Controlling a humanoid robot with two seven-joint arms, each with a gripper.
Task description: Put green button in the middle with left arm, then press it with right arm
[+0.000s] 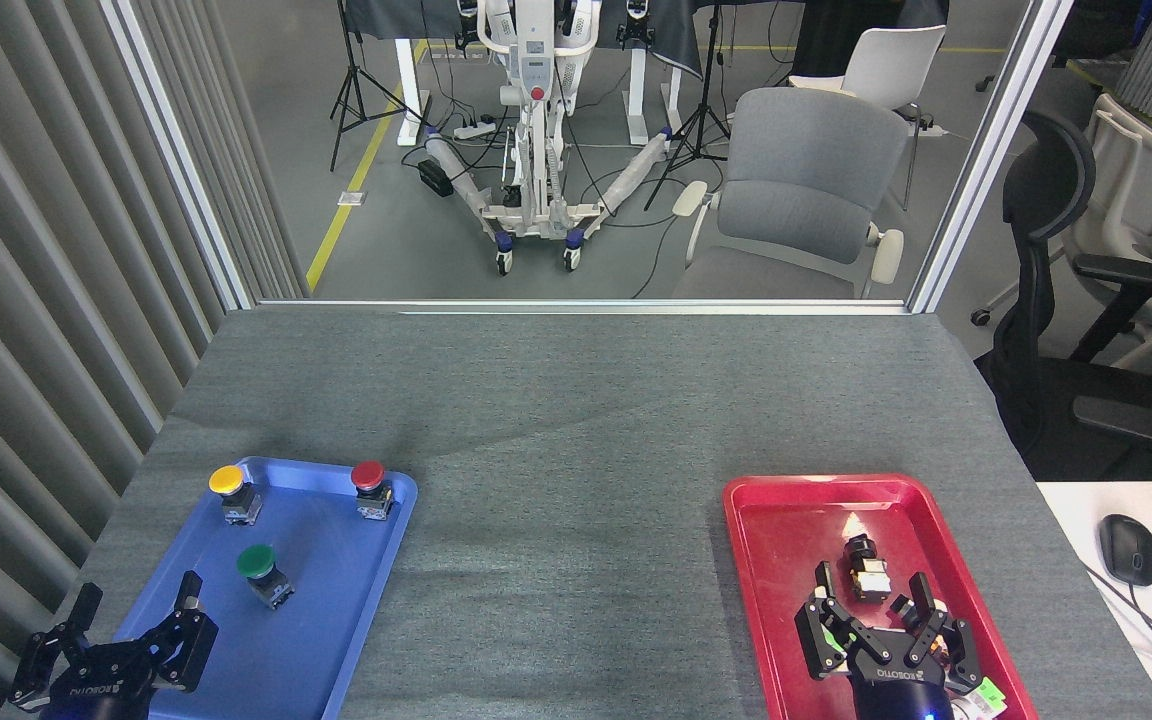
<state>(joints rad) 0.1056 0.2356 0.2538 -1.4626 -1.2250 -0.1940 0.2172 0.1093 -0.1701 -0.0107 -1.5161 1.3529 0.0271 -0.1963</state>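
Three buttons sit in the blue tray (336, 640) in the head view, and the green button (258, 568) is the one nearest the robot, with the yellow button (227, 487) and the red button (369, 482) farther back near the tray's far rim. The left arm (131, 615) hangs low at the tray's near left corner with its fingers spread open and nothing in them, so it looks like the very first step: the button is not yet picked up. Next, I think the left arm must go forward and a little to the right, come down around the green cap, and close. The green button has open room all around it, so the other two should not get bumped. After that it must lift over the tray's low right rim to reach the middle (556, 560), which is bare grey cloth. The right arm (871, 595) waits over the red tray (766, 600), fingers open and empty, near a small block (866, 570).
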